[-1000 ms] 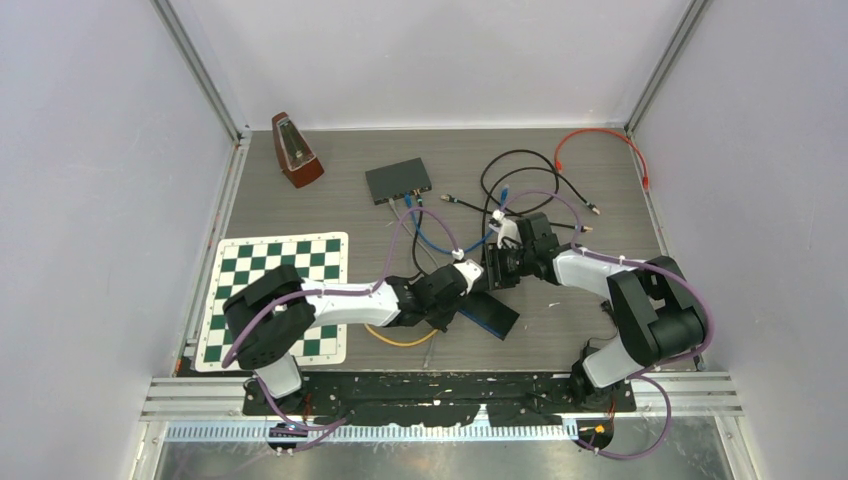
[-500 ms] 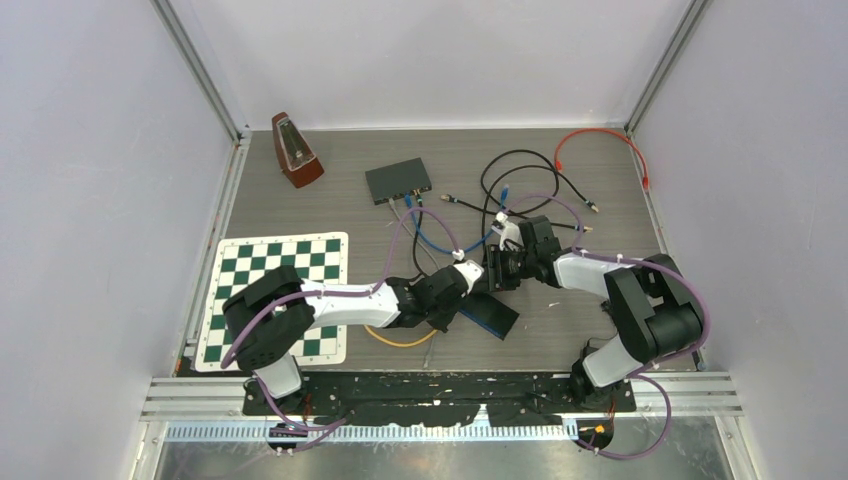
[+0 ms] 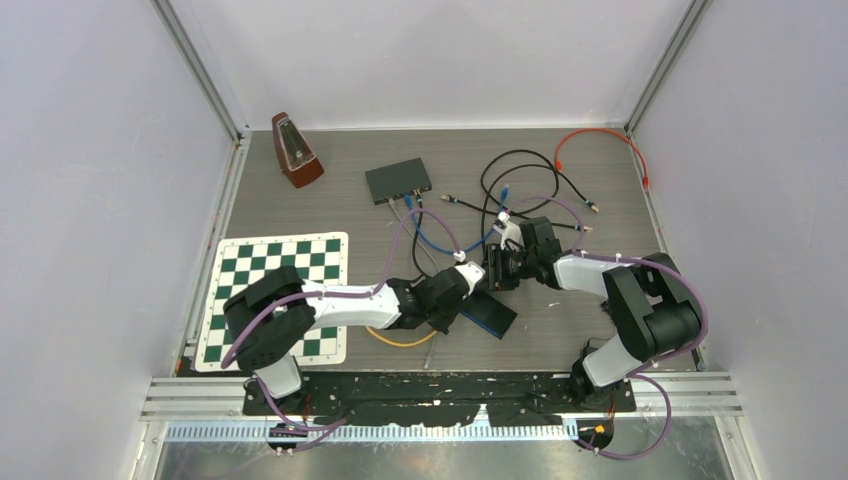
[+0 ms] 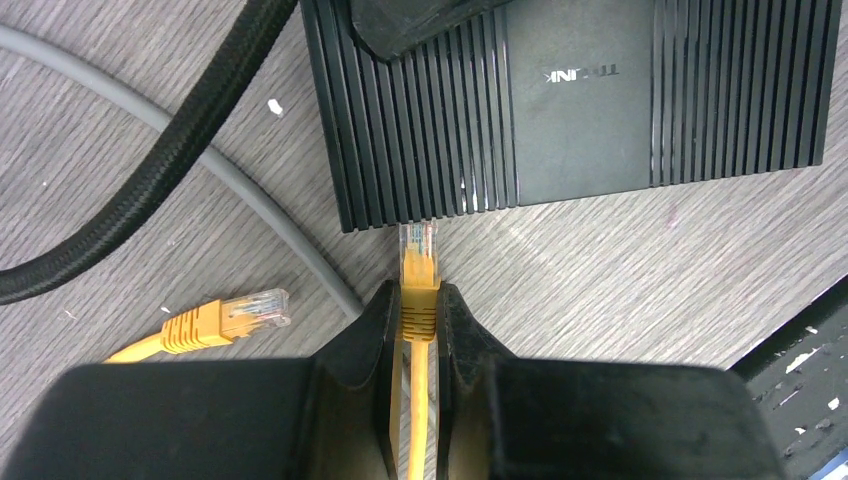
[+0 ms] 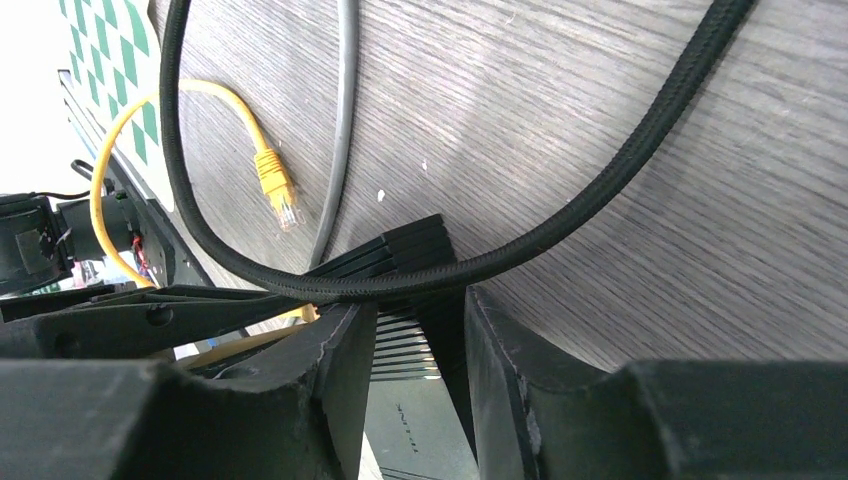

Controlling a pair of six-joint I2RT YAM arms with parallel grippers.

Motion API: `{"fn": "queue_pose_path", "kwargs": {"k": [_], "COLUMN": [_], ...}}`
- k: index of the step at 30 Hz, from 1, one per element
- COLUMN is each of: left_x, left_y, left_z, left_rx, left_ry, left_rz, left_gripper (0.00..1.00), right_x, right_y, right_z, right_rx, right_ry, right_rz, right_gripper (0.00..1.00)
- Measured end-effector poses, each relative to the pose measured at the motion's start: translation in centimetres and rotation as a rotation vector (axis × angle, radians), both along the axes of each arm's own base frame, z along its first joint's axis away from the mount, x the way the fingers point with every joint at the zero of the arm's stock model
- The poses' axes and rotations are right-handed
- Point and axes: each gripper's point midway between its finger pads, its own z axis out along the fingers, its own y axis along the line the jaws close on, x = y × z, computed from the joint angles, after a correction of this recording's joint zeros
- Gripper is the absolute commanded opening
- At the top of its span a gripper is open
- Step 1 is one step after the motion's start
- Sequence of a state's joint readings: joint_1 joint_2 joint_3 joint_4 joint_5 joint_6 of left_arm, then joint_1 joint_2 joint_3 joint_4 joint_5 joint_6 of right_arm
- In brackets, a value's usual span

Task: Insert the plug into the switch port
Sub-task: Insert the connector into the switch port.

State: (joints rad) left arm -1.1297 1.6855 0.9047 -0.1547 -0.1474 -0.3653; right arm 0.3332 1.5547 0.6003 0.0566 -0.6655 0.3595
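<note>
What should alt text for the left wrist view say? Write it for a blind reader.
The left gripper pinches a yellow plug, its clear tip at the edge of a ribbed black switch, not visibly seated. A second yellow plug lies loose at the picture's left, beside a grey cable and a black braided cable.

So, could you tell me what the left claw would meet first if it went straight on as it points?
The black switch: the yellow plug held in the left claw points at its near edge, tip almost touching, though depth is unclear.
</note>
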Motion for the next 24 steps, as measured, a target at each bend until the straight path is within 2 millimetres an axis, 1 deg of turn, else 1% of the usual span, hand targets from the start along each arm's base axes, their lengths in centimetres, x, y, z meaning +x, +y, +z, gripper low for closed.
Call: {"fn": "queue_pose_path", "kwargs": {"k": [4,13,24], "left_x": [-0.2,0.7,0.9], "left_y": [-0.1,0.4,0.4], "left_z": [0.0,0.2,-0.1], "left_rx": [0.002,0.065,0.095], "left_ry": [-0.004,-0.035,-0.023], "left_rz": [-0.007,-0.001,-0.001], "left_gripper": [0.00,0.00,0.00], "right_x": [-0.1,-0.3,-0.5], "right_y": [0.0,0.0,0.2], "right_z": [0.0,-0.2,-0.3], "right_rx": [0.005,0.020,0.031], "right_ry": [0.004,-0.002,-0.002], "right_rz": [-0.003,0.048,0.082], "right_gripper": [0.45,0.44,0.42]}}
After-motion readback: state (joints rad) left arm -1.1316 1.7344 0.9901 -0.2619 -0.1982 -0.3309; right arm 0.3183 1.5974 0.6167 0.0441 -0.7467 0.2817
